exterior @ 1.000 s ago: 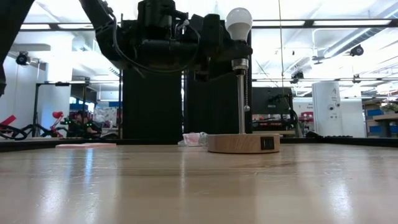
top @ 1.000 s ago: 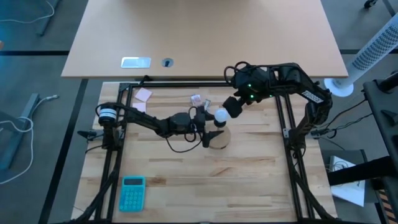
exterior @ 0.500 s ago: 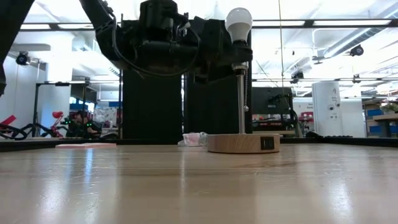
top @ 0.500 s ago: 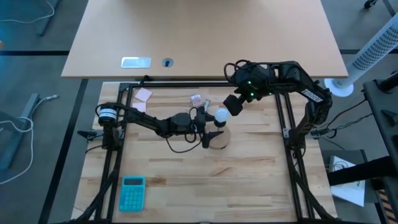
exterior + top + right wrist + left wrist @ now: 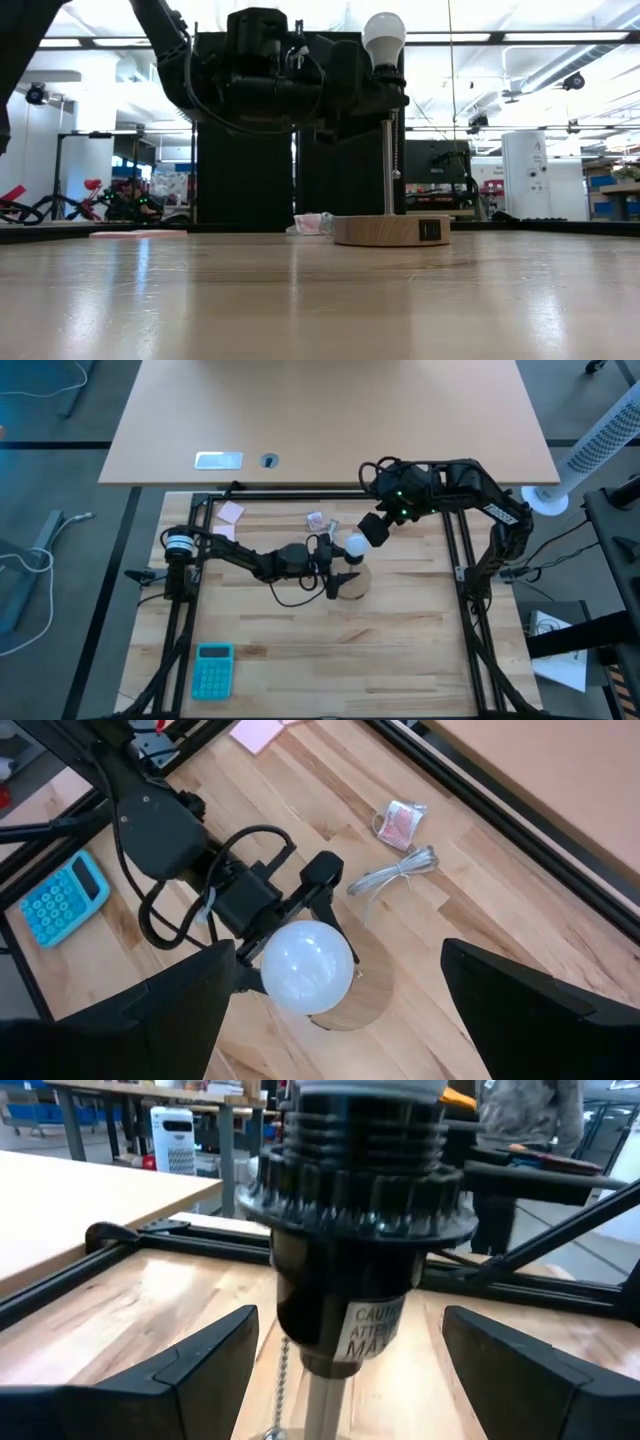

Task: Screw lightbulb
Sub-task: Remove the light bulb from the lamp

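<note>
1. The left gripper [image 5: 334, 564] is reaching in from the left side of the table [image 5: 400, 650], its fingers spread wide on either side of the black socket [image 5: 352, 1250] under the lightbulb [image 5: 355, 545]. They are holding nothing: in the left wrist view there is clear space between each finger and the socket. Judging from that, this arm should be closing on the socket to brace it, so the lamp does not spin with the bulb.

2. The lightbulb is sitting upright in the socket at the top of the thin metal post [image 5: 387, 165], above the round wooden base [image 5: 391, 230] in the middle of the table. How far it is threaded in cannot be told.

3. The right gripper [image 5: 368, 532] is hovering just beside and above the bulb, wide open and gripping nothing. A good turn probably calls for centring the fingers over the glass, gripping lightly, and twisting about the post's axis without pushing sideways, since the tall lamp could tip.
</note>
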Robot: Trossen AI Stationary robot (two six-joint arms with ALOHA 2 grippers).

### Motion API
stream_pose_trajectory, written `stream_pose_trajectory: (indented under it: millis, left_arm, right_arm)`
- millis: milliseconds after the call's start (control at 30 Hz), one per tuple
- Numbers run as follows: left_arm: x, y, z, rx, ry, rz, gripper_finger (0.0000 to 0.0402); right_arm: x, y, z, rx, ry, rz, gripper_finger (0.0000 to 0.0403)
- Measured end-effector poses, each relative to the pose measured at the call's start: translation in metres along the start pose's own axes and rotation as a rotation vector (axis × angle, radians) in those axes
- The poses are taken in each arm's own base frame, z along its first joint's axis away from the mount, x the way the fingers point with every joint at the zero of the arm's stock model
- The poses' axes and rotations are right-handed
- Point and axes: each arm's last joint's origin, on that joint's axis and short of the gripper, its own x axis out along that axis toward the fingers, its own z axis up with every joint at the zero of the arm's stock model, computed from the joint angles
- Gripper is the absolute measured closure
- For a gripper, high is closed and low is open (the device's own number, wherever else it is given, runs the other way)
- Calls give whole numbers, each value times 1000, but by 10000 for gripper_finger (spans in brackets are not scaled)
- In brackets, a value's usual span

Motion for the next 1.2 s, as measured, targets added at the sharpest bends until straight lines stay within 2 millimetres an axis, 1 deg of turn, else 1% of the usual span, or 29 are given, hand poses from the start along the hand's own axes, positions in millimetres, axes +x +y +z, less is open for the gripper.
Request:
stream_pose_trajectory:
  millis: [767, 933, 1000, 1067, 1200]
  left_arm:
    - [0, 1, 1, 5, -2, 1, 93]
    - [0, 1, 1, -76, 1, 0, 93]
    - [3, 1, 1, -83, 25, 3, 93]
    - [6, 1, 5, -59, 34, 5, 93]
    - [15, -1, 18, 10, 3, 1, 93]
  right_arm:
    - [0, 0, 0, 15, -3, 2, 55]
    - [0, 0, 0, 15, -3, 2, 55]
    - [0, 0, 0, 15, -3, 2, 55]
    - [0, 0, 0, 15, -4, 2, 55]
    - [0, 0, 0, 15, -4, 3, 55]
